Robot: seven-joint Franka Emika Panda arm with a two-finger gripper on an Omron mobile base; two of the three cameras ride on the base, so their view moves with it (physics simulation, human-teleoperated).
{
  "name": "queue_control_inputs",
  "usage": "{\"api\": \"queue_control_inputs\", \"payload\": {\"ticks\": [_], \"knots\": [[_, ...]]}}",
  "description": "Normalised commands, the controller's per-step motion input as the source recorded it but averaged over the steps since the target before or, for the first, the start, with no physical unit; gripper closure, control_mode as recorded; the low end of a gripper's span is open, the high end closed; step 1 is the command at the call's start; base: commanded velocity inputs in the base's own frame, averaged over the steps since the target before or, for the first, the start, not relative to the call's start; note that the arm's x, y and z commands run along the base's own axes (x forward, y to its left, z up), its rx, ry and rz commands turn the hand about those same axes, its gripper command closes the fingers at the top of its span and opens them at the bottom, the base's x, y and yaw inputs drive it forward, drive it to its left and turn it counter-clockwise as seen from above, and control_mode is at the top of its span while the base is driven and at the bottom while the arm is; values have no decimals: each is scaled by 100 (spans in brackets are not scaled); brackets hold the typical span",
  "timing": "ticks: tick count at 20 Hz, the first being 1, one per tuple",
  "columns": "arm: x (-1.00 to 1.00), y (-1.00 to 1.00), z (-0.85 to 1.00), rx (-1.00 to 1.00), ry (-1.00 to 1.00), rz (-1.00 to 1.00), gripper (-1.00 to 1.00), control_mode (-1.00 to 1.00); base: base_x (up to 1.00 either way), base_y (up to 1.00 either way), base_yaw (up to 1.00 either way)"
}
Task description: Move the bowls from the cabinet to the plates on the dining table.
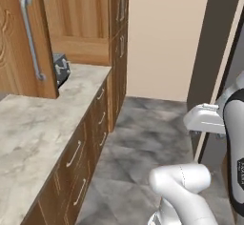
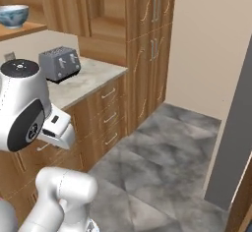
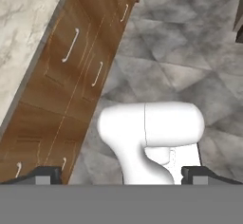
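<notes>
We see one bowl (image 2: 12, 15), white with a blue-teal pattern, on a wooden cabinet shelf (image 2: 22, 30) up and left of the one grey toaster (image 2: 59, 63). The toaster stands on a marble counter (image 2: 86, 82) over wooden drawers (image 2: 109, 118); the floor (image 2: 162, 152) is grey stone. Our tool (image 3: 121, 173) hangs spread, holding nothing.

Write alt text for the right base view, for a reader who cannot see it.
A blue-patterned bowl sits on a wooden shelf at upper left, above a marble counter bearing a grey toaster. The white robot arm rises at lower left, before brown drawers, tall cupboards and a grey stone floor.
</notes>
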Motion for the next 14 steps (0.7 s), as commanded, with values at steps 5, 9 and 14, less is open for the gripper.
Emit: {"api": "queue_control_inputs", "payload": {"ticks": [5, 9, 14], "knots": [[0, 0, 0, 0, 0, 0, -100, 100, 84, -45, 14], [0, 0, 0, 0, 0, 0, -100, 100, 88, -38, 20], [0, 0, 0, 0, 0, 0, -100, 100, 39, -31, 56]]}}
